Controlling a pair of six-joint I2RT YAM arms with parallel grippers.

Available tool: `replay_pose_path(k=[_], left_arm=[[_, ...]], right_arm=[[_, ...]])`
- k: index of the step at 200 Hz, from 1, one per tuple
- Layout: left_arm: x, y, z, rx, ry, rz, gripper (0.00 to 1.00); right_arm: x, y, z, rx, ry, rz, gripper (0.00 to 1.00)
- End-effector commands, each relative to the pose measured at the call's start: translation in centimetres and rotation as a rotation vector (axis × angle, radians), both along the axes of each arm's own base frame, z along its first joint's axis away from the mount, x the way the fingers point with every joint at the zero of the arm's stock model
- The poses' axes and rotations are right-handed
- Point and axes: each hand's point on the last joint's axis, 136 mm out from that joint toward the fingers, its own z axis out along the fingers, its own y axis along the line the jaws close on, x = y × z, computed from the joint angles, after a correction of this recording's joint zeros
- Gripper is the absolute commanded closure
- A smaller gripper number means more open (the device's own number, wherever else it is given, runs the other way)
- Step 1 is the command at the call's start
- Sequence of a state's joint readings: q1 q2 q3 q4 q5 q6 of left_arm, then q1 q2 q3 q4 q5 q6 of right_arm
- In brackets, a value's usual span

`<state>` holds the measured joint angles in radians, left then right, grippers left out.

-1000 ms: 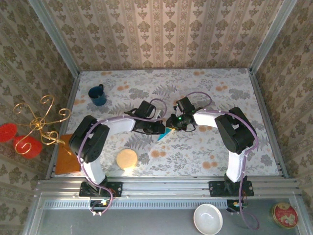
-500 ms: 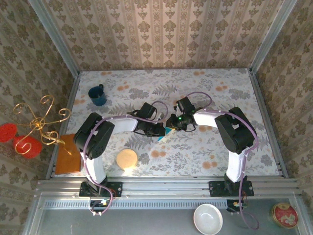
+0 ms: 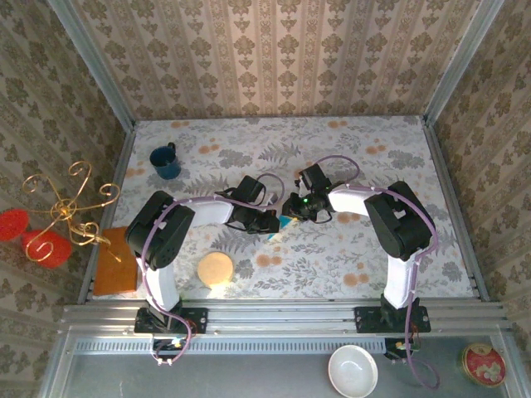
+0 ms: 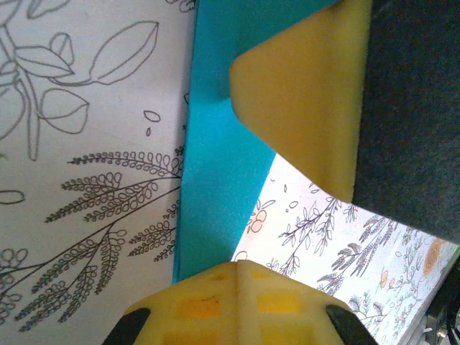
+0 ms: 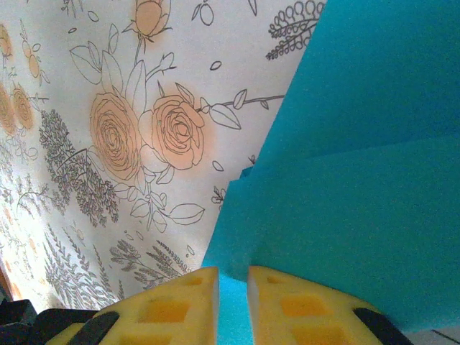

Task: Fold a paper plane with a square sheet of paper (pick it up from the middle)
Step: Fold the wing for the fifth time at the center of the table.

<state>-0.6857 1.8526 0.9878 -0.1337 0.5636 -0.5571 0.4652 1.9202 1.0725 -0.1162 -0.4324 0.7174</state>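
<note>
Pinching the paper [image 5: 359,180] from both ends, right of the mug [image 3: 165,161]: left gripper clamped, right gripper straddling, barely spread; pulling apart risks tearing.

Table [image 3: 348,257] w/ pale floral cloth, orange blooms + grey ferns. 3 walls [image 3: 274,58] in beige damask striped paper. Metal posts [image 3: 91,62] at corners, aluminium rail [image 3: 282,315] along near edge. Bright, even light.

A dark blue mug [image 3: 165,161] stands far left on the floral tablecloth [image 3: 348,149]; a round tan disc [image 3: 216,269] lies near front, a white bowl [image 3: 353,371] below the rail
</note>
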Motion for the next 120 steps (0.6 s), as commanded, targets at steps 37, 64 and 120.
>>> replay_pose_path(k=[37, 64, 120], left_arm=[[-0.9, 1.7, -1.9, 0.058, 0.05, 0.015, 0.96], [-1.0, 2.1, -2.4, 0.069, 0.057, 0.016, 0.97], [-2.0, 3.3, -3.6, 0.101, 0.088, 0.012, 1.0]], right_arm=[[-1.3, -1.4, -2.7, -0.072, 0.093, -0.018, 0.78], [-1.5, -1.5, -2.9, -0.077, 0.098, -0.017, 0.78], [-1.7, -2.0, -3.2, -0.102, 0.111, -0.016, 0.79]])
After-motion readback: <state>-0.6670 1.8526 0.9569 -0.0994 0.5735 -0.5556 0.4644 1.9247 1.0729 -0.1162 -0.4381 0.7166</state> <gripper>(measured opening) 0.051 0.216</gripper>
